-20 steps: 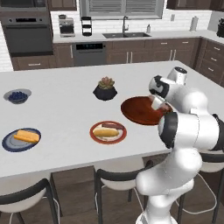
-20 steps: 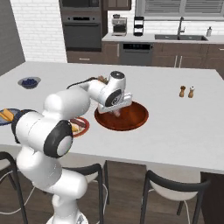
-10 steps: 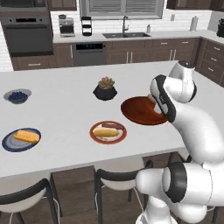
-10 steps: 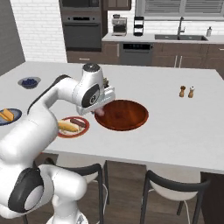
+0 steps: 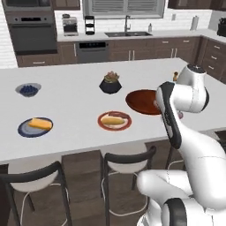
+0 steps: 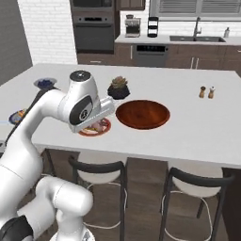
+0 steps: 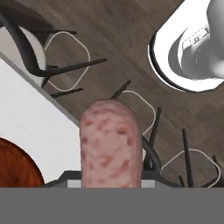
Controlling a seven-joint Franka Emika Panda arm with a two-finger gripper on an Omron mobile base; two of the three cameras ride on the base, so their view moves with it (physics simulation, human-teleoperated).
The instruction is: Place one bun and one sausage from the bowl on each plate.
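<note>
— So, where do we have the sausage right now?

— Between our fingers. From the hand camera we see it rising straight up from the gripper, pink and mottled, with the jaws clamped on its lower end. Behind it we see dark wood floor, stool legs, the white edge of the counter and a sliver of the brown bowl at the lower left.

— And from the base cameras?

— On the left one our arm bends over the near edge of the counter, covering the right side of the bowl; the gripper itself is hidden behind our own forearm there. On the right one the hand sits just left of the bowl, high above the counter, and we partly block the red plate.

— What is on the plates?

— The red plate holds a bun and a second sausage lying side by side. The blue plate, well to the left, holds one bun.

— Anything left in the bowl?

— Its brown inside looks bare on the right base camera.

— What else stands on the counter?

— A black plant pot behind the red plate, a small bowl of berries far left, and two shakers on the right.
</note>
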